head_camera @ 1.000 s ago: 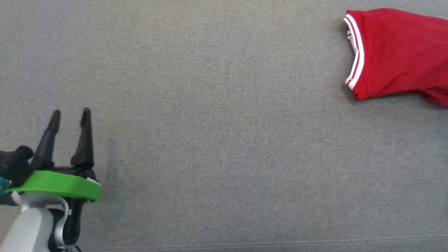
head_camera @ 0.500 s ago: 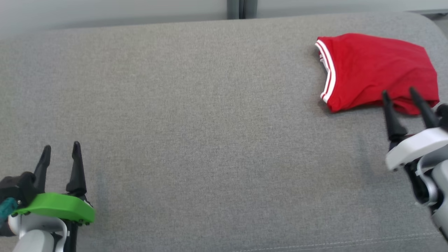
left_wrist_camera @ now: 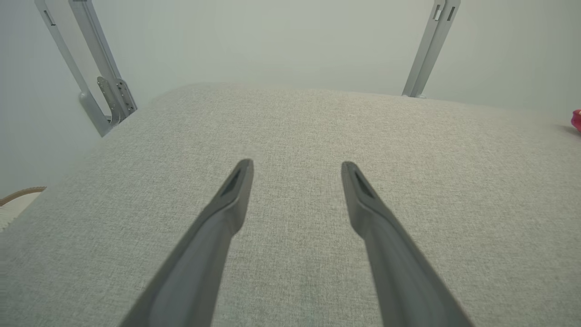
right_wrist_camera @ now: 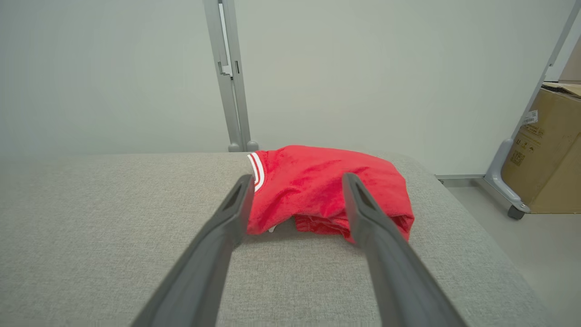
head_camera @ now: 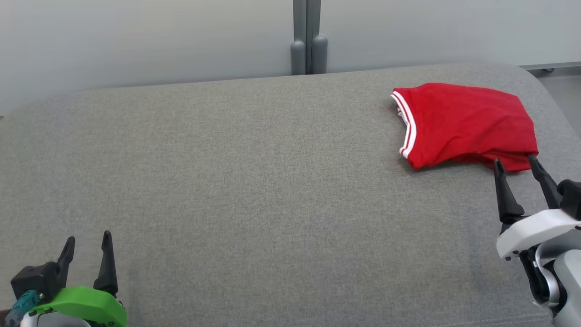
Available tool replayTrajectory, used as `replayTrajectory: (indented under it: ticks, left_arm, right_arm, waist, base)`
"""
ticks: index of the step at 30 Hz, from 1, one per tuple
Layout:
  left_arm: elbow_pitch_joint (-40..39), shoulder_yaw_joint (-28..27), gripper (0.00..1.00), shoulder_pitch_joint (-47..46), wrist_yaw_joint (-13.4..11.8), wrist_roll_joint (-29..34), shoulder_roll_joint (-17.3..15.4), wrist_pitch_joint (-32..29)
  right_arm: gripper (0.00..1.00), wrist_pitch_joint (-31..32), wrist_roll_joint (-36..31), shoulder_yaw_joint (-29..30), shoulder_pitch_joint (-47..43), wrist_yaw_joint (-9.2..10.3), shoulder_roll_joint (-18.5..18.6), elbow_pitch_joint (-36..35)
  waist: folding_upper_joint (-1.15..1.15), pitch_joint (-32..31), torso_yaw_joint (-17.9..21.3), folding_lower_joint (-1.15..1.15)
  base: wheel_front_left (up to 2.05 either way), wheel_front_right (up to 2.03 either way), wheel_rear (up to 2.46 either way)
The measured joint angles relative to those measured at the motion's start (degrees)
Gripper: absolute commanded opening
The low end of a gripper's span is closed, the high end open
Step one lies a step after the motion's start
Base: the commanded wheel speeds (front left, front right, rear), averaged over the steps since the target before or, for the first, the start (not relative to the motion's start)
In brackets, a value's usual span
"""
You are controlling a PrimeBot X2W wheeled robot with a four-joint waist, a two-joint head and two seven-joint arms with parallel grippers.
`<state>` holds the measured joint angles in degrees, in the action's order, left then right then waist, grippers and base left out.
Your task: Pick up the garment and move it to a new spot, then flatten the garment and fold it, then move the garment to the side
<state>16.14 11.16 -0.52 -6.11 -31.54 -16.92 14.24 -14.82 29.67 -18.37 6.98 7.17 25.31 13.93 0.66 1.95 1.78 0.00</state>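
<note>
Red garment [head_camera: 463,125] doubled over at the right edge

Head view: it sits compact near the far right corner of the grey cushion [head_camera: 272,181]. Folded and set aside, or awaiting pickup: either fits. Bare cloth stretches leftward.

Left wrist view: left gripper [left_wrist_camera: 297,164] spread, empty.

Right wrist view: right gripper [right_wrist_camera: 297,178] spread, just short of it. Underfolds look loose, perhaps.

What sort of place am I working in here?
Probably a lab or test bay, not a home: a grey fabric-covered work surface, plain panels joined by a metal post, and a cardboard box nearby.
</note>
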Motion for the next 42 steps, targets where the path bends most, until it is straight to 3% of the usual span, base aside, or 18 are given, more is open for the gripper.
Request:
replayTrajectory:
  ticks: [15,16,23,42]
  left_arm:
    - [0.0,-1.5,1.00,0.5,0.0,1.3,1.0,0.0]
    - [0.1,-1.5,0.00,0.6,0.0,1.4,1.2,0.0]
    - [3.6,-0.5,0.00,2.0,0.0,1.0,4.6,-0.5]
    - [3.5,-3.5,0.00,2.0,2.1,-9.7,5.9,-4.2]
  right_arm:
    - [1.00,0.0,-3.4,4.0,-2.7,0.00,-2.1,-1.7]
    - [0.00,0.0,-3.6,4.3,-3.2,-0.02,-2.2,-1.6]
    - [0.00,0.1,-3.3,2.7,-6.7,-0.10,-6.6,1.6]
    - [0.00,3.4,8.4,6.3,-6.6,-2.25,-9.2,1.5]
  waist:
    - [0.00,-1.3,-2.8,0.00]
    - [0.00,-1.3,-3.1,0.00]
    - [0.00,-1.3,-3.2,0.00]
    - [0.00,-1.4,-2.9,0.00]
  base:
    - [0.00,0.00,0.00]
    - [0.00,0.00,0.00]
    - [0.00,0.00,0.00]
    - [0.00,0.00,0.00]
